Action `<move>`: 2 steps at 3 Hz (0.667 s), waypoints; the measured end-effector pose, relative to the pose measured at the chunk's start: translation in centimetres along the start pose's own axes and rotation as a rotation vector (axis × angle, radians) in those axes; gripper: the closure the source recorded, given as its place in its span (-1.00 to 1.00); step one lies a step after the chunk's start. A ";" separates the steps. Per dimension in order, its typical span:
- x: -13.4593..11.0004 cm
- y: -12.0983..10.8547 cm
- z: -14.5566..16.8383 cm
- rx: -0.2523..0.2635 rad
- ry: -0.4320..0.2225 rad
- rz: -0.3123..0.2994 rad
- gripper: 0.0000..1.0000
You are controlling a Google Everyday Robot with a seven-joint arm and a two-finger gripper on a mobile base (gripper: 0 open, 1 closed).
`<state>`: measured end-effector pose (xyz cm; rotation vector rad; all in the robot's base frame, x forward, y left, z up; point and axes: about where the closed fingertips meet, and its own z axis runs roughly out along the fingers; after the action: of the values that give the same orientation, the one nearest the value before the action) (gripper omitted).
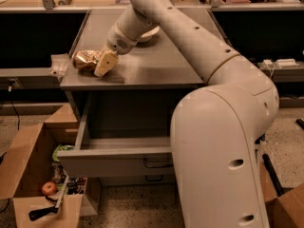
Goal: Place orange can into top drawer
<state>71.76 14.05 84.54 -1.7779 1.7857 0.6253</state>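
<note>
The single arm rises from its broad cream base at the lower right, bends at a thick elbow and stretches up and leftwards across the desk (161,68). Its wrist slopes down to the gripper (104,64) at the desk's front left corner. The gripper lies against the right end of the orange can (84,59). Whether the jaws are spread around the can or pinching it cannot be told from this side.

There is one orange can, lying on its side on the desk top near the left edge, well above the drawer. One white bowl (149,32) sits farther back, partly hidden behind the forearm. One top drawer (107,163) stands pulled out beneath the desk, and one shallower drawer front (128,180) shows below it.

The can is shiny, gold-orange and crumpled. The desk is flat grey metal. The drawer is a grey metal box with a tall front panel and a curved wire handle. A brown cardboard box (19,160) stands open on the speckled floor at the left.
</note>
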 end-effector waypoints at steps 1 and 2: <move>-0.9 1.7 -1.5 0.015 -0.047 -0.032 0.52; -1.3 4.9 -4.4 0.039 -0.109 -0.072 0.96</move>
<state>66.64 12.21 88.45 -1.7399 1.6437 0.6417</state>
